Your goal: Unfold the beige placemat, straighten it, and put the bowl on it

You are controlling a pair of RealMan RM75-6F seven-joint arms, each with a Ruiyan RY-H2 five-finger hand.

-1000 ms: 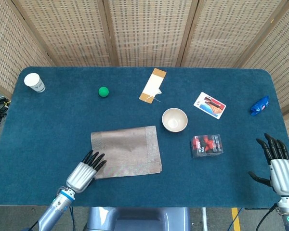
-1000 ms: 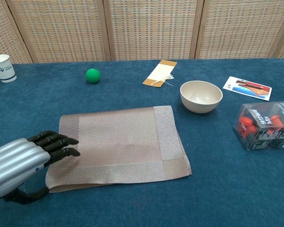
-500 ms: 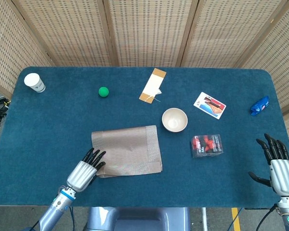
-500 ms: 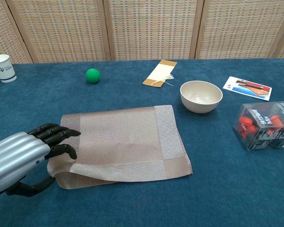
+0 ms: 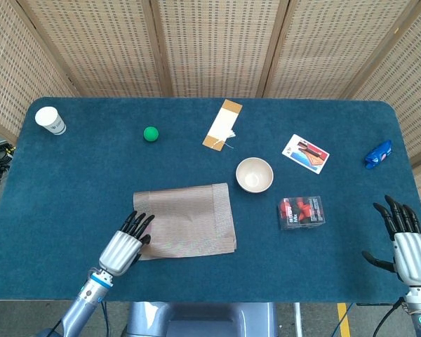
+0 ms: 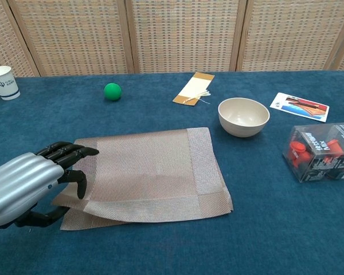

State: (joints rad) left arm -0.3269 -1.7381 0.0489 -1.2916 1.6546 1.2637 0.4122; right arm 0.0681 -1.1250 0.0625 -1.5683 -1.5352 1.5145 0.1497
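Left hand appears to pinch the folded beige placemat at its 9 o'clock edge, top layer lifted. Mat's long axis runs 9-to-3; bowl at its 1 o'clock. Right hand rests apart, fingers spread, empty.

Folded placemat mid-table, bowl behind-right of it, left hand at its near-left corner

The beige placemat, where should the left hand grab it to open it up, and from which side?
Grip the placemat by its lifted near-left corner, coming from the left. There the top layer has peeled off the lower one beside the left hand, leaving a gap.
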